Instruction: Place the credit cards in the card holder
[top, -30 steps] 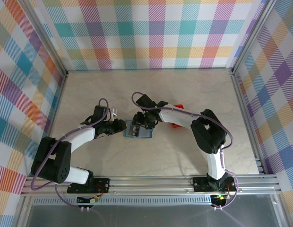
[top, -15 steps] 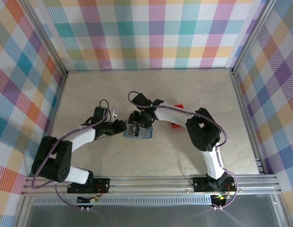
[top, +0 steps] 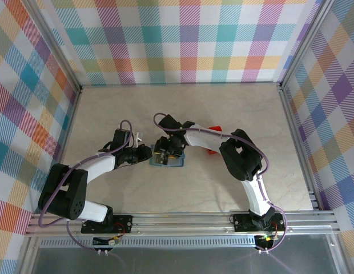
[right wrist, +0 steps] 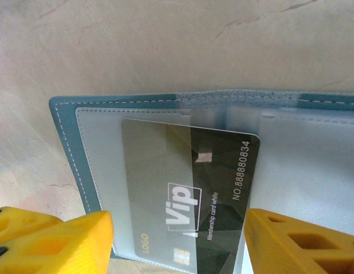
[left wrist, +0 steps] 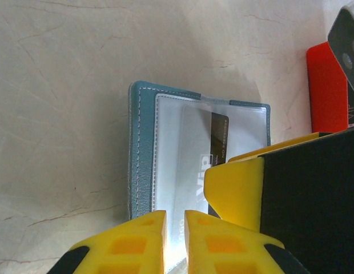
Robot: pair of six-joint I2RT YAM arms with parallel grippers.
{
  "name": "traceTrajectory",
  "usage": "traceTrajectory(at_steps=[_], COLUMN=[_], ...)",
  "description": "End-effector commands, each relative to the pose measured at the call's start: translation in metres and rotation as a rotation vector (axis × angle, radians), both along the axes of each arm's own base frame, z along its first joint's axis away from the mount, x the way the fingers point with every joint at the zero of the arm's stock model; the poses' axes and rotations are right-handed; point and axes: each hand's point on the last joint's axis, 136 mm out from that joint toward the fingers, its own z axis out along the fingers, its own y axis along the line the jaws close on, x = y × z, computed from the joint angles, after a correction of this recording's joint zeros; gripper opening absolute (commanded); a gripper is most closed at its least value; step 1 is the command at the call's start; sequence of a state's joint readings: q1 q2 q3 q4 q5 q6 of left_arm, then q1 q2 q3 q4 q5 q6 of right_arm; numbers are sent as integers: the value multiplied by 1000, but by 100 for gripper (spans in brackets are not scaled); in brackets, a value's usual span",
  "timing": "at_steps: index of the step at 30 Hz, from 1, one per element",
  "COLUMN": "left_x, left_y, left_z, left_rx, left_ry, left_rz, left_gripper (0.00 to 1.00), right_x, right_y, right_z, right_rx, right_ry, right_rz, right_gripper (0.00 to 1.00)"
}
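Observation:
The card holder [top: 176, 162] lies open and flat on the table, a blue-teal case [right wrist: 65, 131] with pale clear pockets. One dark credit card [right wrist: 211, 171] marked "Vip" sits partly inside the left clear pocket, its right half sticking out. My right gripper [right wrist: 178, 245] is open above it, one yellow finger on each side of the card. My left gripper [left wrist: 175, 240] is at the holder's near left edge [left wrist: 144, 148], its fingers almost together over the clear pocket's rim. In the top view the two grippers, left [top: 147, 154] and right [top: 164, 153], meet over the holder.
A small red tray [top: 213, 150] stands just right of the holder, partly under the right arm; its side [left wrist: 328, 85] is in the left wrist view. Bare marbled table lies all around, with checked walls at the back and both sides.
The right gripper has moved a little left over the holder and its jaws have widened. The left gripper's jaws have closed in at the holder's edge.

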State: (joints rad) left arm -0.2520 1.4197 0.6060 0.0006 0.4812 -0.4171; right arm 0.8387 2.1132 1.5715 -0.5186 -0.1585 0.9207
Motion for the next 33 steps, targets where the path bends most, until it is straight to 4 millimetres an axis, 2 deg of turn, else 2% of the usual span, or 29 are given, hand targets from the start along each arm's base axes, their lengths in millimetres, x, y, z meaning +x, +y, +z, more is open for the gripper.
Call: traceTrajectory(at_steps=[1, 8, 18, 33], left_x=[-3, -3, -2, -2], left_y=[7, 7, 19, 8], left_z=[-10, -15, -19, -22], left_rx=[35, 46, 107, 51], left_ry=[21, 35, 35, 43], left_rz=[-1, -1, 45, 7], left_gripper=[15, 16, 18, 19], right_x=[0, 3, 1, 2], right_y=[7, 7, 6, 7], right_z=[8, 11, 6, 1], right_rx=[13, 14, 5, -10], right_ry=[2, -11, -3, -1], right_rz=[8, 5, 10, 19], right_gripper=[62, 63, 63, 64])
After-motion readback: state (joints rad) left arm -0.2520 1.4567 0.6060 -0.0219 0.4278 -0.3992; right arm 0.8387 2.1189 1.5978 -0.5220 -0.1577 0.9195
